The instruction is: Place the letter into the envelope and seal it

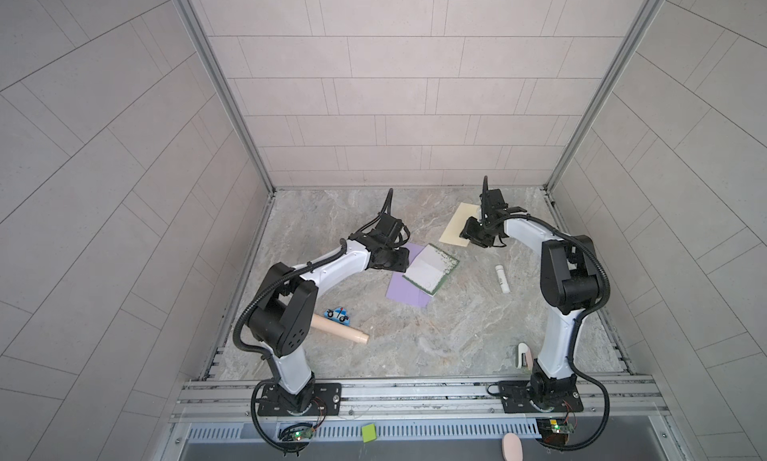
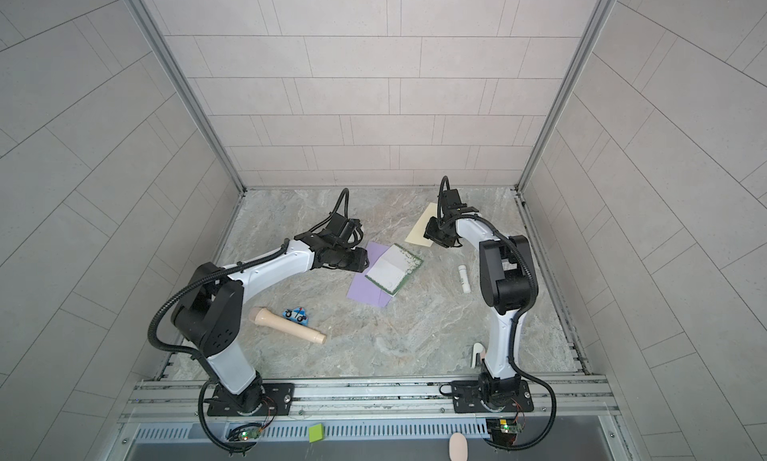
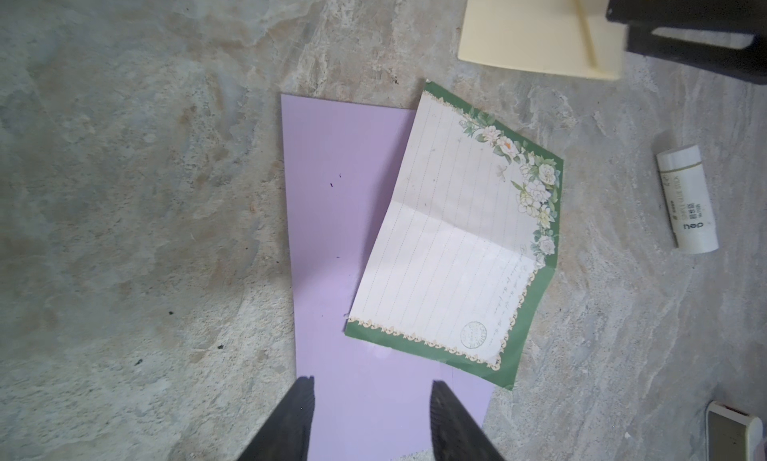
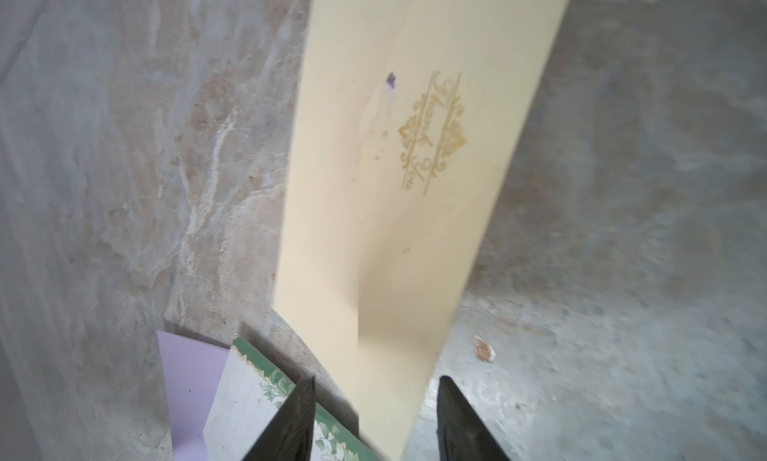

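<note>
Here, one letter (image 3: pixel 452 239) is seen lying unfolded on the bench (image 1: pixel 415 334), lined face up with its green floral border showing. It is laid partly over one purple envelope (image 3: pixel 328 230) and partly on the bare stone. It has not yet been put into anything.

Two envelopes are counted in all. One is the purple one under the letter. The other is a yellow envelope (image 4: pixel 394 210), stamped with a gold emblem and set near the letter toward the back right of the bench (image 1: pixel 454 226).

Two claws are in view. The left claw (image 3: pixel 371 380) is held over one end of the purple envelope, released, with its two fingers spread. The right claw (image 4: pixel 375 378) is likewise released. The yellow envelope's end is seen between its two parted fingers, touching neither, and is blurred in the right wrist view.

One glue stick (image 1: pixel 502 278) is found lying capped between the letter and the right arm. One toy car (image 1: pixel 337 314) is placed just beside one beige rod (image 1: pixel 340 329) near the left arm.
</note>
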`<state>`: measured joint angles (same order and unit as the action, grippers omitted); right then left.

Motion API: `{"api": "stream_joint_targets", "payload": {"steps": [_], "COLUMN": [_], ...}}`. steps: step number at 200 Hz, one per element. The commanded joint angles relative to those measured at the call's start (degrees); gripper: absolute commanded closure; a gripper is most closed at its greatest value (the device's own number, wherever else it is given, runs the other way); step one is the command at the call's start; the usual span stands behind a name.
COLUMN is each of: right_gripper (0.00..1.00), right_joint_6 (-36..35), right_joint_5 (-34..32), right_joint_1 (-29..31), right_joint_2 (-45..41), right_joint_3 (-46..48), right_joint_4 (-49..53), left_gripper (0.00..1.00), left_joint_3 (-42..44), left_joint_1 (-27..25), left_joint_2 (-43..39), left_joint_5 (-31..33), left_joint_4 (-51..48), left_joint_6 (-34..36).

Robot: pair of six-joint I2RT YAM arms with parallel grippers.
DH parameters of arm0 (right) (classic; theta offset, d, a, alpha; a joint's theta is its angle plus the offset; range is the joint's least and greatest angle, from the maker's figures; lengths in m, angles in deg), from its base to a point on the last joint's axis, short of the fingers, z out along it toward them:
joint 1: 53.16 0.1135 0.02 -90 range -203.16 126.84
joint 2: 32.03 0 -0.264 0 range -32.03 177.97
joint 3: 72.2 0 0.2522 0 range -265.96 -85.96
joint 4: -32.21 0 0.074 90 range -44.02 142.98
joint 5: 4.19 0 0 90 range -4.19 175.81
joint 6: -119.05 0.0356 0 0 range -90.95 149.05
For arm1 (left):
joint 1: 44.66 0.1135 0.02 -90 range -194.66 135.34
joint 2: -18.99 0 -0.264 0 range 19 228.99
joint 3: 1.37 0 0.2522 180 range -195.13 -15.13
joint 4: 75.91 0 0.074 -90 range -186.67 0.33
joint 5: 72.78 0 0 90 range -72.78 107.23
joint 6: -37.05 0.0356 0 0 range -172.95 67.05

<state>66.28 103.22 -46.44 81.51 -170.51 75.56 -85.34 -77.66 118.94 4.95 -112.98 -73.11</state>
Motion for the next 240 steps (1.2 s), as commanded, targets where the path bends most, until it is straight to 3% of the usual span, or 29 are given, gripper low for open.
{"api": "stream_joint_targets", "payload": {"steps": [1, 40, 79, 112, 134, 164, 191, 219, 240], "right_gripper": [0.44, 0.44, 0.43, 0.45, 0.45, 0.44, 0.44, 0.42, 0.42], "right_joint_6": [-1.8, -2.4, -5.1, -7.4, -8.1, -9.3, -11.5, -13.5, -14.4], "right_joint_5": [-11.7, -22.9, -21.8, -16.7, -17.4, -19.1, -17.1, -9.5, -8.1], "right_joint_1": [0.1, -0.1, -0.2, -0.1, 0.2, 1.3, 7.3, 14.4, 17.9], "right_joint_2": [-4.8, -11.8, -15.9, -17.0, -20.4, -24.1, -24.9, -20.7, -14.7], "right_joint_3": [-1.0, 4.7, 13.8, 19.5, 22.6, 22.1, 19.1, 14.9, 9.9], "right_joint_4": [9.1, 16.9, 15.7, 12.5, 10.4, 11.5, 11.6, 8.9, 9.3], "left_gripper": [0.42, 0.33, 0.30, 0.30, 0.30, 0.30, 0.30, 0.37, 0.39], "left_joint_3": [1.0, 2.3, 2.0, 2.0, 2.1, 2.8, 2.4, 1.2, -0.2], "left_joint_1": [0.7, 1.7, 1.8, 1.7, 1.7, 1.7, 1.7, 1.6, 1.1], "left_joint_2": [-2.1, -2.8, -1.5, -1.1, -1.0, -0.6, 1.1, 4.5, 7.3], "left_joint_5": [0.8, 0.4, -2.6, -2.8, -3.1, -4.2, -5.1, -6.0, -6.3], "left_joint_4": [-0.2, 1.8, 1.8, 1.7, 1.7, 3.2, 3.8, 3.5, 1.3], "left_joint_6": [-0.4, -0.8, 0.8, 2.2, 2.6, 1.0, -0.2, -0.4, 1.2]}}
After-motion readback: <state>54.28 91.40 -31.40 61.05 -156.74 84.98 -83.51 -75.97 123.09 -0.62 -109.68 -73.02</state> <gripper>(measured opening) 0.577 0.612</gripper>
